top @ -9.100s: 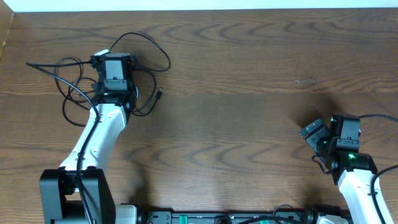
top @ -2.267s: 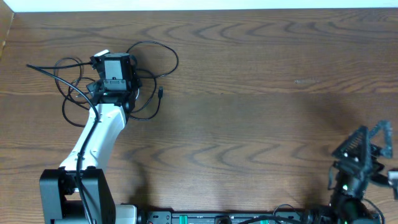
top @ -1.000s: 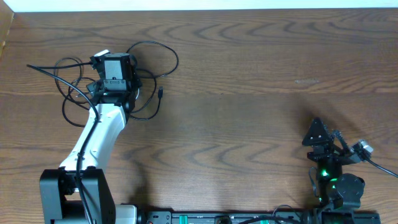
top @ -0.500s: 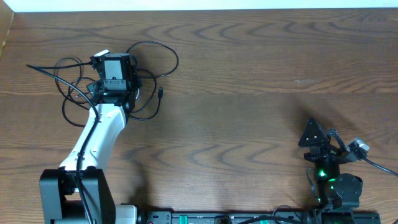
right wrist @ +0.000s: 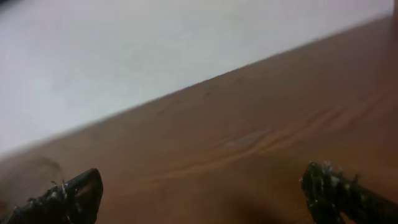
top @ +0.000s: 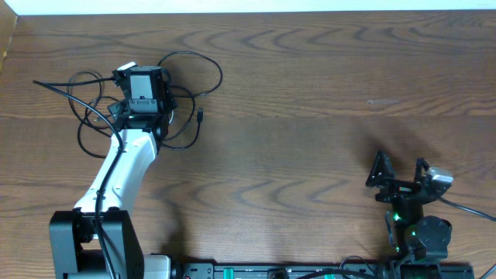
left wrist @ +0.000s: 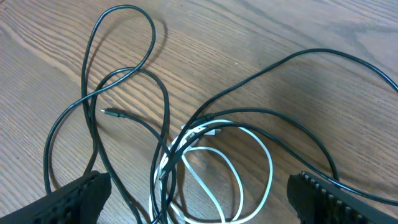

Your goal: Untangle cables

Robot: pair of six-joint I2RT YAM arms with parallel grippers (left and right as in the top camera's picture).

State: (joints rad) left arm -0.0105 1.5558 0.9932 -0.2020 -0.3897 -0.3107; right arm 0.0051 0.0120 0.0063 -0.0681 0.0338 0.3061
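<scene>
A thin black cable (top: 186, 62) lies in loose loops at the table's back left, one small plug end (top: 200, 116) to the right of the pile. In the left wrist view the black cable (left wrist: 124, 74) crosses over itself, and a shorter white cable (left wrist: 258, 165) is coiled among its strands. My left gripper (top: 143, 81) hovers over this tangle; in its own view the left gripper (left wrist: 199, 208) is open, its fingers (left wrist: 81, 198) on either side of the knot and holding nothing. My right gripper (top: 401, 174) is open near the front right, far from the cables; nothing lies between its fingertips (right wrist: 333, 190).
The wooden table (top: 310, 116) stretches between the two arms. A white wall (right wrist: 155, 43) borders the table's far edge. The left arm's thicker black wire (top: 108, 167) runs along its white link.
The right gripper has turned and risen near the front right, its open fingers now spread side by side. The left arm has not moved, but the cables have shifted a little.
</scene>
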